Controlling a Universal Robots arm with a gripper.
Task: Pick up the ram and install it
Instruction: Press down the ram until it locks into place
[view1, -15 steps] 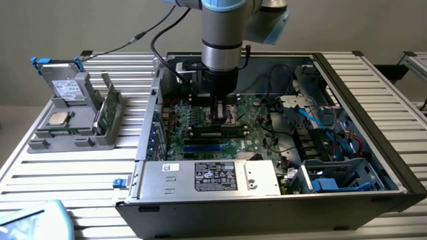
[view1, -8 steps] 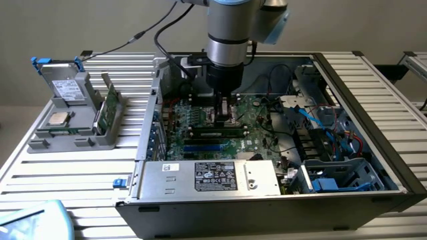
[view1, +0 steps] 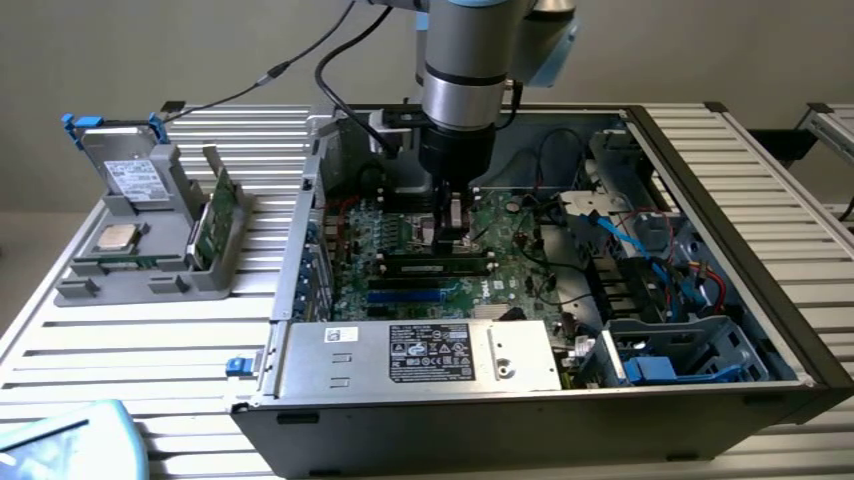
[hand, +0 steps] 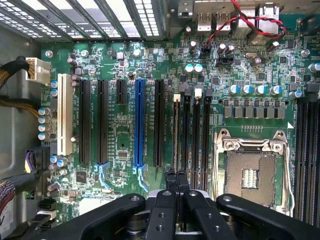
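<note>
Your gripper (hand: 176, 182) hangs over the motherboard (hand: 125, 115) with fingers pressed together, holding nothing. The ram (view1: 435, 266) lies seated along its slot just beyond, level, apparently pushed home for latching

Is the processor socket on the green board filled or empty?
Empty. In the wrist view, the socket shows its bare bed of contacts inside the metal frame, with no chip sitting in it.
</note>
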